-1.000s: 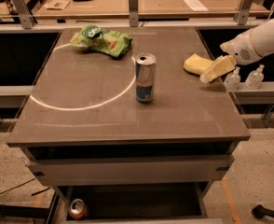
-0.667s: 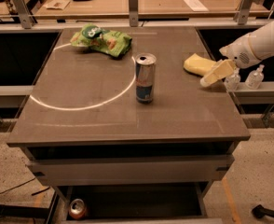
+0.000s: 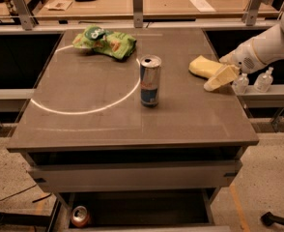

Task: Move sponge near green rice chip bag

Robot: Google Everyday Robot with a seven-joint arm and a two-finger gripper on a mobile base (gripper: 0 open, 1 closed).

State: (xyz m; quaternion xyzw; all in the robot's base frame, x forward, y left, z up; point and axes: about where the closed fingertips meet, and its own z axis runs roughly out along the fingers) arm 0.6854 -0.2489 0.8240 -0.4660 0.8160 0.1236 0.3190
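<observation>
The pale yellow sponge [image 3: 201,65] lies on the grey table [image 3: 108,124] near its right edge. My gripper [image 3: 222,72] reaches in from the right on a white arm and sits low at the sponge's right end, touching or nearly touching it. The green rice chip bag [image 3: 106,41] lies at the table's far left-centre, well apart from the sponge.
A silver-and-blue drink can [image 3: 150,81] stands upright mid-table between the sponge and the bag. A white arc [image 3: 84,111] is marked on the tabletop. Two small clear bottles [image 3: 252,81] stand on a ledge just right of the table. Another can [image 3: 79,215] lies in the open drawer below.
The arm has shifted slightly lower and left at the sponge's end. The sponge, can and bag have not visibly moved.
</observation>
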